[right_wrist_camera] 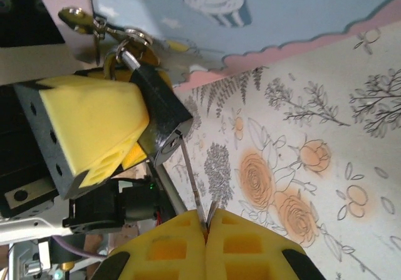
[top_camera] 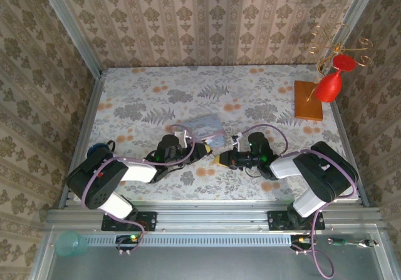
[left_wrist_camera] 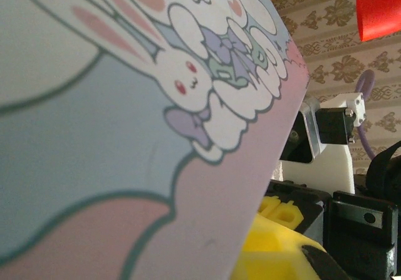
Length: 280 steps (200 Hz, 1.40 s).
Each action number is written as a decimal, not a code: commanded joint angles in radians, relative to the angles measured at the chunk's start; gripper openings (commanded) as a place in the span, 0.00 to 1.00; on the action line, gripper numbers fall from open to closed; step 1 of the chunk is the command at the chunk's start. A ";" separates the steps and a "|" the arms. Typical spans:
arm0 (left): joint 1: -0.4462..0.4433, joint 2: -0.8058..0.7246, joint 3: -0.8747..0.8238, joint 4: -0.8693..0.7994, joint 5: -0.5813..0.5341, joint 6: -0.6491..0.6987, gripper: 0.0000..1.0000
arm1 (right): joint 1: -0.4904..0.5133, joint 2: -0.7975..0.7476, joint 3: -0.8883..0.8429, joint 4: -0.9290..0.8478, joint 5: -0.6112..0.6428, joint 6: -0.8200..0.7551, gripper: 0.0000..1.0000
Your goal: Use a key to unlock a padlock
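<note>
In the right wrist view the small dark padlock (right_wrist_camera: 161, 108) with its silvery shackle (right_wrist_camera: 128, 57) is clamped between the yellow fingers (right_wrist_camera: 94, 120) of my left gripper (top_camera: 205, 149). My right gripper (right_wrist_camera: 205, 225) is shut on a thin metal key (right_wrist_camera: 193, 180). The key's tip sits at the keyhole on the padlock's bottom face. The two grippers meet tip to tip near the table's front middle, the right gripper (top_camera: 219, 160) just right of the left. The shackle hooks through a latch on the pastel cartoon tin (right_wrist_camera: 263, 17). That tin (left_wrist_camera: 125, 136) covers most of the left wrist view.
The tin (top_camera: 207, 128) lies just behind the grippers on the floral tablecloth (top_camera: 156, 98). A wooden base (top_camera: 308, 100) with a gold wire stand and a red cup (top_camera: 329, 86) stands at the back right. A teal cup (top_camera: 71, 243) sits off the table, front left.
</note>
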 commanded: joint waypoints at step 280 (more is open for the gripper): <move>-0.054 0.051 0.009 0.269 0.079 -0.098 0.09 | -0.126 0.061 -0.036 0.262 -0.139 0.127 0.00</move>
